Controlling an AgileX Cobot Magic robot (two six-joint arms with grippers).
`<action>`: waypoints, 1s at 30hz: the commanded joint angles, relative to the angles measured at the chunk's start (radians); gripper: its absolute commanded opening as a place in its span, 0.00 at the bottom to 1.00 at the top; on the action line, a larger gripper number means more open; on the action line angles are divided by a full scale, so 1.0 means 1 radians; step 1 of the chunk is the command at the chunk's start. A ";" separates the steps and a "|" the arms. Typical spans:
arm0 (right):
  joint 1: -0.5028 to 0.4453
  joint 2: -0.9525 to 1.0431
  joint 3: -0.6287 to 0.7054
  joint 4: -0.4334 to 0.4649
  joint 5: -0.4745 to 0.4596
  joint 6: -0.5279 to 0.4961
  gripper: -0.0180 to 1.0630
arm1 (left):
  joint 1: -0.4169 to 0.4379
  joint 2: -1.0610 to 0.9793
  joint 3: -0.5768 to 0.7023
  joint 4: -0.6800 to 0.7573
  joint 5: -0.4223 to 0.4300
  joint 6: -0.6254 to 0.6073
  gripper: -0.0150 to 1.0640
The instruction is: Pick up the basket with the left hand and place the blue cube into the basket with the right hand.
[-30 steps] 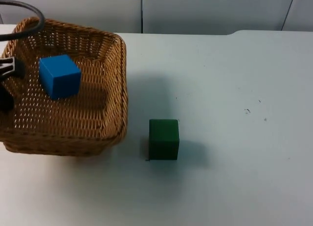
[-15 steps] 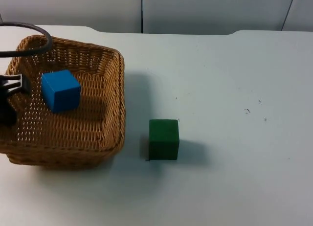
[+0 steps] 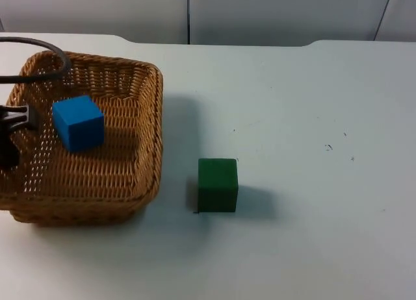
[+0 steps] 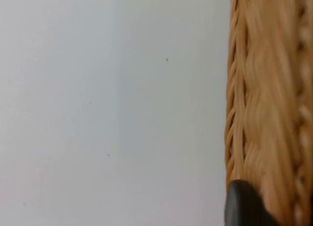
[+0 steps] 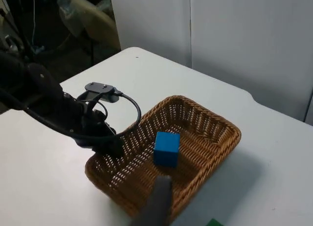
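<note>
On the far rim of the basket [image 3: 151, 118] from the green cube, at the table's left edge, I see my left gripper [image 3: 12, 134], partly cut off by the frame. From the right wrist camera the left gripper [image 5: 111, 146] sits clamped over that woven wall, one finger inside and one outside, so I read it as grasping the basket [image 5: 215, 133]. The left wrist camera shows one black fingertip [image 4: 242, 204] pressed against thick braided wicker [image 4: 266, 103], with bare white table [image 4: 98, 113] beside it.

I can read no brand, label or writing on anything.

The basket is tan wicker, roughly square with rounded corners and sloping open-weave walls. Its near-left corner runs out of the top view, and I cannot tell whether its base touches the table [image 3: 312, 118] or is lifted off it.

The blue cube [image 3: 78, 123] lies inside the basket, toward the gripper's side, smooth and matte with sharp edges; the right wrist camera also shows the blue cube [image 5: 167, 148] resting on the woven floor.

Right of the basket, near but apart from it, the green cube [image 3: 218, 184] stands on the table, same plain blocky shape.

My right gripper [image 5: 156, 201] shows as one dark blurred finger, high above the basket; I cannot tell how its jaws stand.
</note>
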 commanded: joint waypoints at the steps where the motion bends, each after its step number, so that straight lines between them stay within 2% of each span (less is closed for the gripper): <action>1: 0.004 -0.008 0.004 -0.001 0.023 -0.001 0.74 | 0.000 -0.001 -0.008 0.019 -0.017 0.002 0.44; 2: 0.004 -0.008 0.004 -0.001 0.023 -0.001 0.74 | 0.000 -0.001 -0.008 0.019 -0.017 0.002 0.44; 4: 0.004 -0.009 0.004 -0.001 0.034 -0.001 0.74 | 0.000 -0.001 -0.008 0.021 -0.025 0.006 0.56; 6: 0.004 -0.009 0.004 -0.001 0.037 -0.001 0.74 | 0.000 -0.001 -0.008 0.023 -0.032 0.006 0.61; 17: 0.004 -0.009 0.004 -0.003 0.037 -0.008 0.74 | 0.000 -0.068 -0.008 0.077 -0.014 0.008 0.62; 26: 0.004 -0.009 0.004 -0.027 0.037 -0.008 0.74 | 0.000 -0.331 -0.008 0.075 0.060 0.005 0.62; 30: 0.004 -0.009 0.004 -0.039 0.043 -0.008 0.74 | 0.000 -0.552 -0.008 0.075 0.136 0.005 0.62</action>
